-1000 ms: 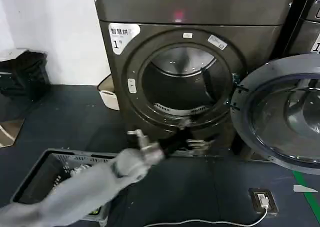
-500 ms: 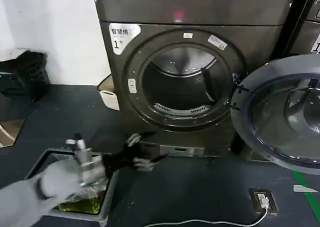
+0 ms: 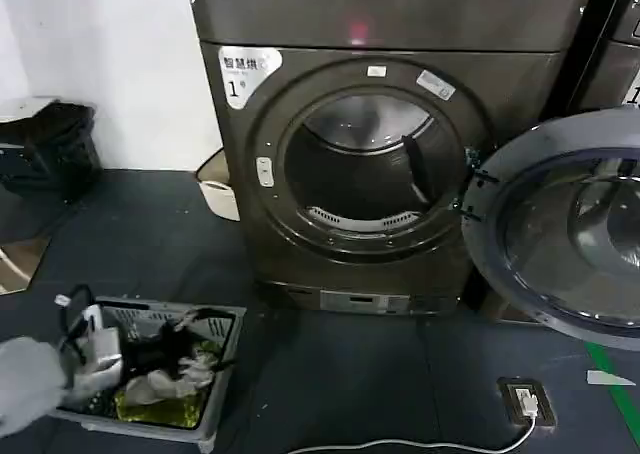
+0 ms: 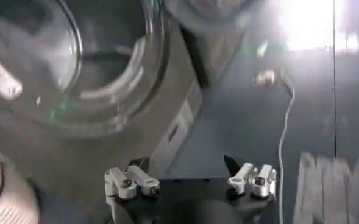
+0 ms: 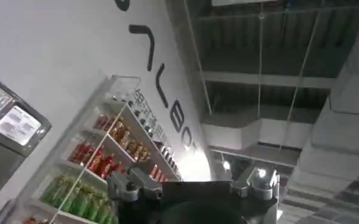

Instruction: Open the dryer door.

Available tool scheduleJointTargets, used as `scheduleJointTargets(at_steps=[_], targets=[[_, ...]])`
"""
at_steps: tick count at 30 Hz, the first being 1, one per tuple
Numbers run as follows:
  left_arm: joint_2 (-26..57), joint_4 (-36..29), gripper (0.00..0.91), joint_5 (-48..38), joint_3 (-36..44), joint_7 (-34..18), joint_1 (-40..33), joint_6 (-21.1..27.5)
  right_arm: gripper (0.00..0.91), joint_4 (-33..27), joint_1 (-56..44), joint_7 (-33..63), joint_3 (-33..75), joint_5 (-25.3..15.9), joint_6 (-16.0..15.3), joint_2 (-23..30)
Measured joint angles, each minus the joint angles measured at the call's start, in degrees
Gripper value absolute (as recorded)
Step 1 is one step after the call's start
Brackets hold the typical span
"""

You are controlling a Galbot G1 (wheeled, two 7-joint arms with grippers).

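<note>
With dryer door (image 3: 565,229) wide open

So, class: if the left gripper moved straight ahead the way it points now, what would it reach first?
Probably the dryer: the left gripper, fingers open, faces its front panel below the drum opening, though depth is unclear.

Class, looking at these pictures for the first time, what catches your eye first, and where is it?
The dryer door stands swung wide open at the right of the dryer, baring the dark drum. Low at the left, the left gripper, fingers open, hangs over a grey basket on the floor.
</note>
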Motion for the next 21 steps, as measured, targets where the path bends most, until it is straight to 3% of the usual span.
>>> scheduleJointTargets(at_steps=[11,21], targets=[[10.62,4.74,0.907,9.92,-5.38,4.49,8.02,1.30,0.907,-1.63,0.16,-0.29,-0.41,-0.04,0.30,-0.90],[12.39,7.83,0.907,16.38,-6.79,6.64,11.49,2.76,0.907,-1.46,-0.23,-0.33,-0.33,-0.08,0.30,-0.65]])
